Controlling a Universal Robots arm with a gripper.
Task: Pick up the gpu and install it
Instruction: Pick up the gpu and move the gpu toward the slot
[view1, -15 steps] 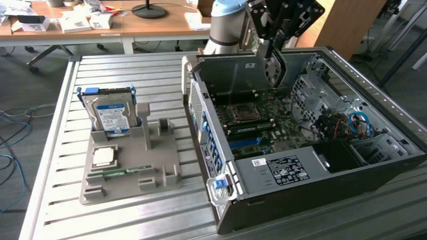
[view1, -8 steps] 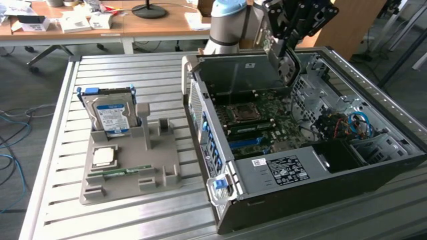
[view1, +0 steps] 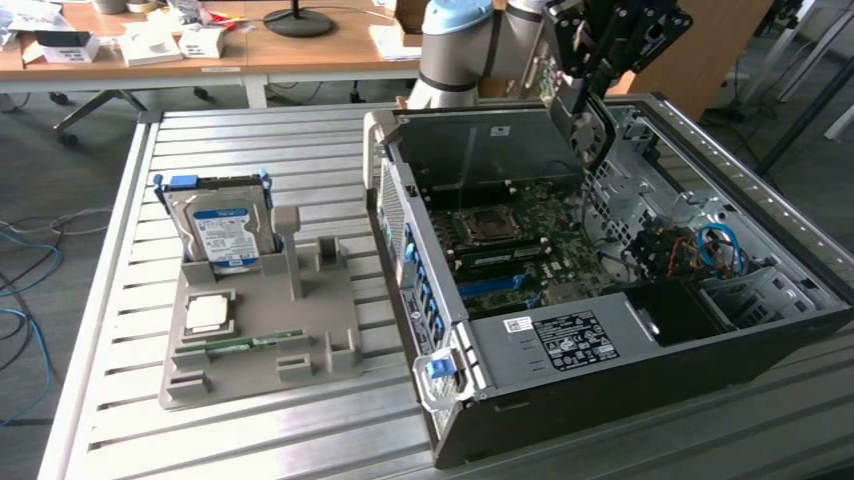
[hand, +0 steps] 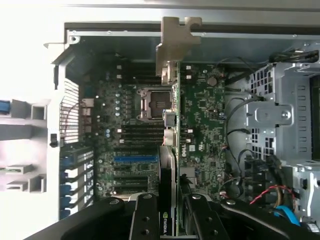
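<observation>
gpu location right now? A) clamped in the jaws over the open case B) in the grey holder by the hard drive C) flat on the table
A: the gpu stands edge-on, clamped between the jaws of the gripper, over the motherboard of the open case.

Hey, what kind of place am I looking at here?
Probably a robotics lab or workshop: a robot arm at an open computer case on a slatted metal bench, office desks behind.
</observation>
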